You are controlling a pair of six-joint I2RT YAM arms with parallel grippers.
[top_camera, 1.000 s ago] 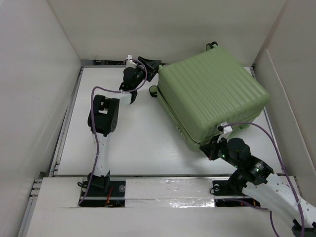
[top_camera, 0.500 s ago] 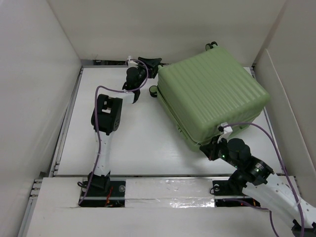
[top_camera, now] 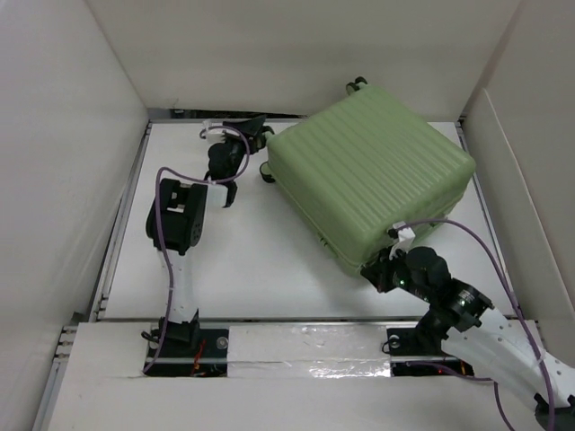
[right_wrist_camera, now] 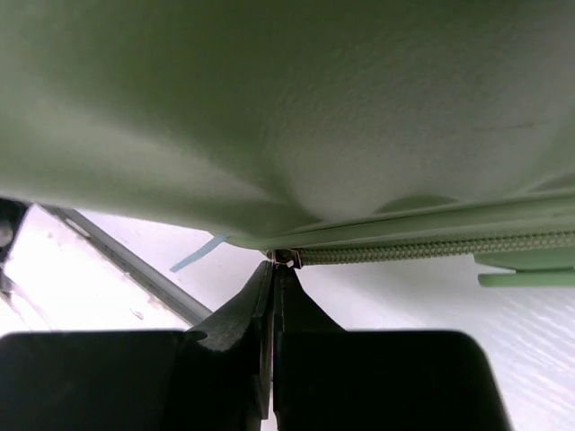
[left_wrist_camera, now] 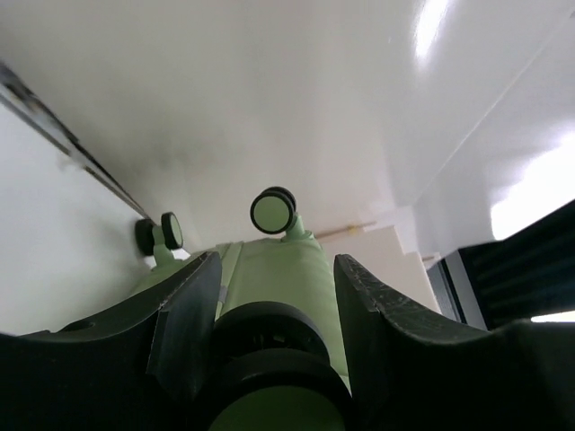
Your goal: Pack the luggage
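The luggage [top_camera: 373, 175], a pale green ribbed suitcase, lies closed on the white table, slightly turned. At its far-left corner my left gripper [top_camera: 262, 130] is closed round a black-and-green caster wheel [left_wrist_camera: 269, 341], whose sides sit between the two fingers [left_wrist_camera: 189, 314]. Two more wheels [left_wrist_camera: 272, 210] show farther along the shell. At the near corner my right gripper [top_camera: 370, 271] is shut, its tips [right_wrist_camera: 274, 268] pinching the zipper pull [right_wrist_camera: 287, 259] at the end of the zipper track [right_wrist_camera: 431, 249].
White walls close in the table on the left, back and right [top_camera: 54, 180]. A metal rail [top_camera: 121, 224] runs along the table's left edge. A lower caster wheel [top_camera: 267, 171] rests on the table beside the left arm. A slip of blue tape [right_wrist_camera: 199, 252] hangs from the luggage's corner.
The left jaws have narrowed onto the caster wheel. The left arm has swung left, and the luggage has slid and turned leftward with it. The right gripper kept its pinch and hardly moved.
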